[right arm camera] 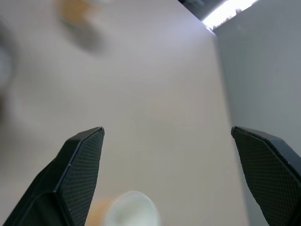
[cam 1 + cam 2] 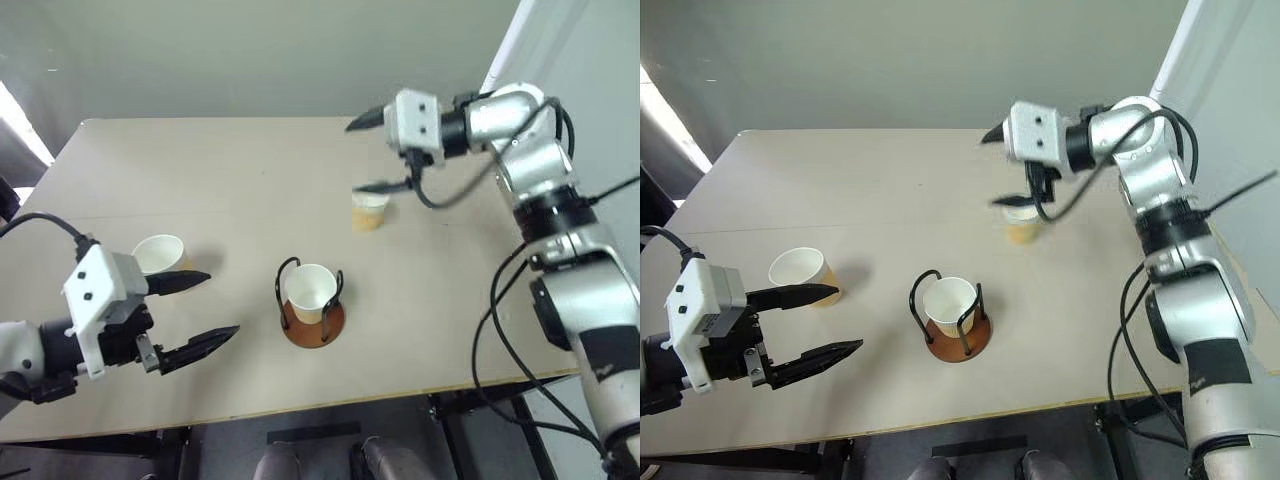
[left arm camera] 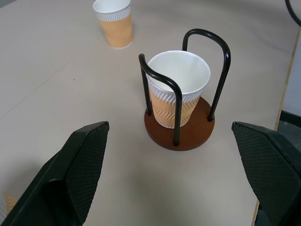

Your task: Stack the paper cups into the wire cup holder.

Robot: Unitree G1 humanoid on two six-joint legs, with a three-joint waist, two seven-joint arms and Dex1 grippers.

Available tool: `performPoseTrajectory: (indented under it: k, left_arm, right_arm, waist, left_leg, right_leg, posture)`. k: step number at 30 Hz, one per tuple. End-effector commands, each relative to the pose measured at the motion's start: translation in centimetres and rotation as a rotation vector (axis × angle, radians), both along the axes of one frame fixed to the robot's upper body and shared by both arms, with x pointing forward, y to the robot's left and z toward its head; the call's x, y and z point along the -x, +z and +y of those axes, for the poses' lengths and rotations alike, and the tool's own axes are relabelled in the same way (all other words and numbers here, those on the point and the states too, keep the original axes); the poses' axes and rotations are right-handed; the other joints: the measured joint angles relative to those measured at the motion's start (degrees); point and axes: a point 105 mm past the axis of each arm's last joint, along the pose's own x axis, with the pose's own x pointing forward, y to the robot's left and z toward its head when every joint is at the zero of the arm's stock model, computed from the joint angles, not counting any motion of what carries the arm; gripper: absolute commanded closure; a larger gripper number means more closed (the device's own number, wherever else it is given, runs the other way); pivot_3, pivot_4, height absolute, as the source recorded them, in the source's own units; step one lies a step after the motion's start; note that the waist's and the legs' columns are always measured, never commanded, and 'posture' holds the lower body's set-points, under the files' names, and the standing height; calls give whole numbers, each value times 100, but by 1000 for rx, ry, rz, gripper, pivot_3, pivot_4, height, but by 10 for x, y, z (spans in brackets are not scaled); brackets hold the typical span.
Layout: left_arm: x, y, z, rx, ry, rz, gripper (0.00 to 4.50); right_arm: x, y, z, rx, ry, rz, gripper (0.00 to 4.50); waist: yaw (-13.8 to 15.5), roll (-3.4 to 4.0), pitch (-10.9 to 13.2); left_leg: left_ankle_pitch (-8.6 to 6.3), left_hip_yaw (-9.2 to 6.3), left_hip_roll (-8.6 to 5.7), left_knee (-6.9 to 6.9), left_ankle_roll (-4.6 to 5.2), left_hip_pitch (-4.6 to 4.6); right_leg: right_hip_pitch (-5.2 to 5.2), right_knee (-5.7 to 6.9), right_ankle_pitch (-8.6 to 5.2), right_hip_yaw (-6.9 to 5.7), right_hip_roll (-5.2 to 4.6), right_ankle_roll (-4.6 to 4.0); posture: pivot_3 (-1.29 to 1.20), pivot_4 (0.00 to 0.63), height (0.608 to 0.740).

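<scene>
Nearest: left gripper (image 2: 192, 315) low over the table's (image 2: 240, 170) near left part, fingers spread wide, holding nothing. Just behind its upper finger, a loose paper cup (image 2: 160, 254), upright, mouth up, axis vertical. Centre: wire cup holder (image 2: 312, 312) with one cup (image 2: 311, 291) already seated between the wire loops, upright. Farther, toward the right: third cup (image 2: 369, 210) standing upright. Right gripper (image 2: 372, 155) raised just above and behind it, fingers spread, empty, lower finger near the rim without clear contact. Key relation: far cup sits directly below the right gripper, so the right arm is nearer; probably needs a short drop onto the cup, then carry toward the holder at centre.
</scene>
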Motion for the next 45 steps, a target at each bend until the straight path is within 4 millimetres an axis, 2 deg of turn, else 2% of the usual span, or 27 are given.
performPoseTrajectory:
  k: [1, 10, 17, 26, 30, 40, 45]
  left_arm:
    - [2, 7, -2, -12, -2, -42, 0]
    - [6, 6, 0, -20, 24, -43, 0]
    - [9, 8, -1, -24, 36, -47, 0]
    - [12, 8, 0, -24, 54, -45, 0]
    - [11, 8, 0, -25, 59, -47, 0]
    - [12, 8, 2, -32, 74, -49, 0]
    - [11, 8, 3, -34, 73, -51, 0]
  right_arm:
    - [-9, -16, -4, 52, -36, -1, 21]
    - [-15, -60, 6, 117, -57, 87, 21]
    - [-19, -77, 11, 172, -89, 84, 21]
    - [-28, -91, 2, 210, -187, 86, 21]
    - [-31, -95, -1, 228, -218, 80, 919]
    - [-29, -88, 6, 216, -188, 71, 4477]
    - [-15, -72, 7, 181, -62, 134, 4477]
  waist:
    - [3, 3, 2]
    - [-33, 6, 4]
    - [-35, 6, 3]
    - [-42, 6, 4]
    - [-43, 6, 4]
    - [-43, 6, 4]
    - [-42, 6, 4]
  left_leg:
    - [-1, 2, -1, 1, 1, -4]
    - [11, 16, -3, 1, -19, -30]
    - [11, 15, -3, 2, -19, -26]
    - [11, 16, -3, 1, -19, -26]
    - [11, 16, -3, 1, -19, -26]
    - [11, 16, -3, 1, -19, -26]
    - [11, 18, -3, 1, -20, -27]
  right_leg:
    - [-4, 1, 0, -1, -2, 0]
    - [-37, 6, 0, 2, -8, 0]
    - [-34, 13, 0, -3, -12, 0]
    - [-34, 12, 0, -4, -15, 0]
    - [-34, 12, 0, -5, -15, 0]
    - [-34, 12, 0, -5, -15, 0]
    - [-35, 12, 0, -5, -15, 0]
  posture:
    - [0, 150, 740]
    - [0, 150, 740]
    - [0, 150, 740]
    - [0, 150, 740]
    - [0, 150, 740]
    - [0, 150, 740]
    - [0, 150, 740]
